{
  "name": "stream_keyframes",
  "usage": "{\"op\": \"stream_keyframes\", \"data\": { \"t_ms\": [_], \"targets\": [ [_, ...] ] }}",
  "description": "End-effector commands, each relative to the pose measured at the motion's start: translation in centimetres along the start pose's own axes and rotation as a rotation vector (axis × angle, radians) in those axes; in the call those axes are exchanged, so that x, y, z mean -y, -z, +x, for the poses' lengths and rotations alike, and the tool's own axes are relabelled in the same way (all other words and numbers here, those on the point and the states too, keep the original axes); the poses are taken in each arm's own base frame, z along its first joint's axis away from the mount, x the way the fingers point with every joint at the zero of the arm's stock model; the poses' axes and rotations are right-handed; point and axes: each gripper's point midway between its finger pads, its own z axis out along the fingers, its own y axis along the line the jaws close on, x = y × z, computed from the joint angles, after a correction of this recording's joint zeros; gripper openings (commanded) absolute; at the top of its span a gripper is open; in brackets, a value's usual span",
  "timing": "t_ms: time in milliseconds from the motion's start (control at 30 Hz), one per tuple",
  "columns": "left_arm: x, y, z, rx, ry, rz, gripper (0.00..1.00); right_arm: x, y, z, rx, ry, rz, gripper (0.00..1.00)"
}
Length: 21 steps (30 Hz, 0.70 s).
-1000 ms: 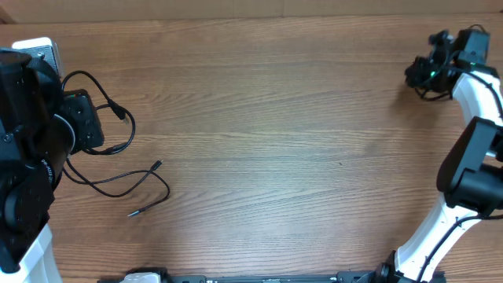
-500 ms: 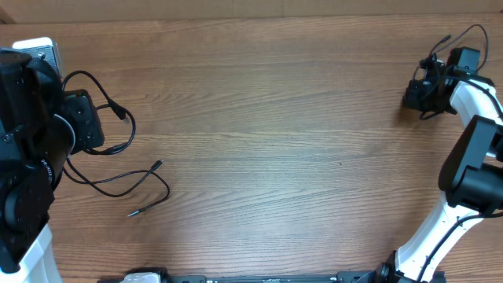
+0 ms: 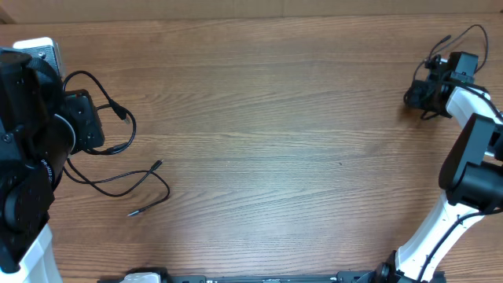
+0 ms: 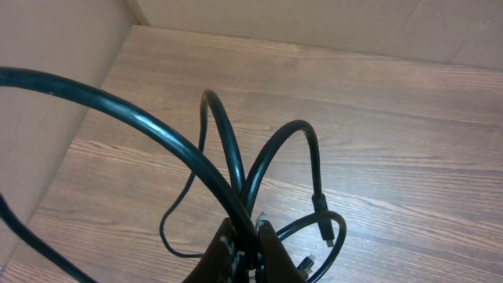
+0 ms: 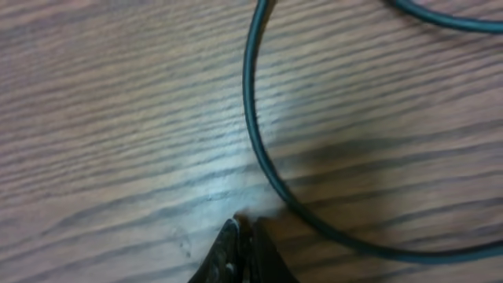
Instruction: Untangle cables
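Observation:
Thin black cables (image 3: 126,126) hang looped high above the wood table at the far left, with a plug end (image 3: 158,164) and a silver-tipped end (image 3: 131,213) trailing toward the front. My left gripper (image 3: 86,122) holds this bunch. In the left wrist view its jaws (image 4: 246,236) are shut on black cable loops (image 4: 224,134) that arch up from them. Another thin cable (image 3: 448,37) curls at the far right back, by my right gripper (image 3: 414,94). In the right wrist view the jaws (image 5: 244,228) are shut with their tips at the table, and a cable curve (image 5: 255,149) passes just to their right.
A white box (image 3: 39,51) at the back left is mounted on the left arm. A beige wall (image 4: 47,94) borders the table's left and back edges. The right arm's white links (image 3: 471,102) run down the right side.
The right gripper has moved down and slightly toward the front at the back right corner, and a thin cable loop now shows beside it. The left arm and its cables have not moved.

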Motion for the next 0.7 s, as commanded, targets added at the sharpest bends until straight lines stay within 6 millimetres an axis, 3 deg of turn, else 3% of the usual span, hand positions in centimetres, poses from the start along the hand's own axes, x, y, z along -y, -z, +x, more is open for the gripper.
{"op": "stream_keyframes", "data": {
  "t_ms": [0,233,333,667],
  "targets": [
    [0.1,0.2,-0.1,0.01,-0.012,0.009,0.04,1.5,-2.9,2.7,-0.065,-0.027,0.057,0.04],
    [0.1,0.2,-0.1,0.011,-0.013,0.008,0.04,4.4,-4.0,1.3,0.022,-0.047,0.118,0.04],
    [0.1,0.2,-0.6,0.03,-0.026,0.01,0.04,7.4,-3.3,-0.6,0.115,-0.079,0.152,0.04],
    [-1.2,0.3,-1.4,0.065,0.019,-0.066,0.04,15.6,-0.4,-3.3,0.302,-0.162,0.193,0.04]
  ]
}}
